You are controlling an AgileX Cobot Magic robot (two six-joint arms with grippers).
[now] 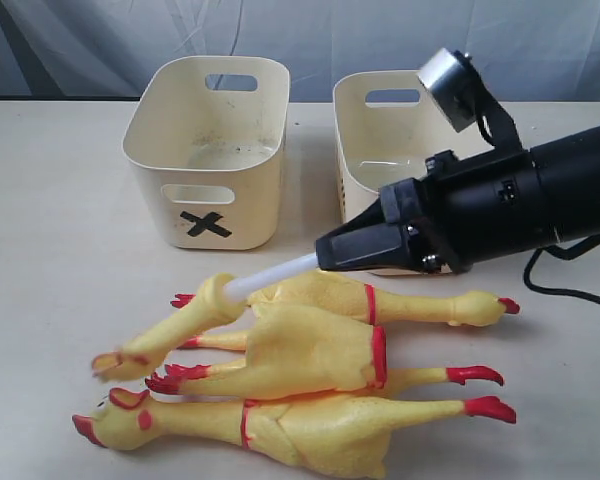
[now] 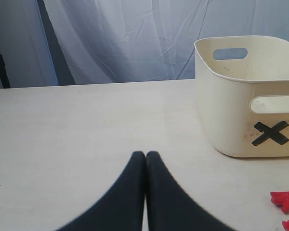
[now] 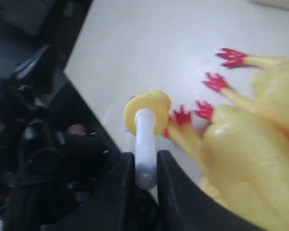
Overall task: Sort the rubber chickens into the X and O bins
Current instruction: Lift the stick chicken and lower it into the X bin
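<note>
Clamping white squeaker tube [image 1: 270, 275], right pincer [image 1: 325, 257] sat centre-right of frame; tube's chicken [image 1: 175, 330] stretched lower left, long axis diagonal, across pile [image 1: 320, 350]. X bin [image 1: 240, 200] upper left; left pincer [image 2: 145, 159] together, empty.

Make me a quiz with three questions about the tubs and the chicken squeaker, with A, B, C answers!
1. In the exterior view, where is the X bin?
A. left of the other bin
B. right of it
C. stacked on it

2. What colour is the squeaker tube?
A. red
B. white
C. black

3. How are the fingers of the left gripper?
A. wide open
B. shut together, empty
C. gripping the tube

Answers:
1 A, the X bin stands left of the other bin.
2 B, the tube pinched by the right gripper is white.
3 B, in the left wrist view the two black fingers touch with nothing between them.
</note>
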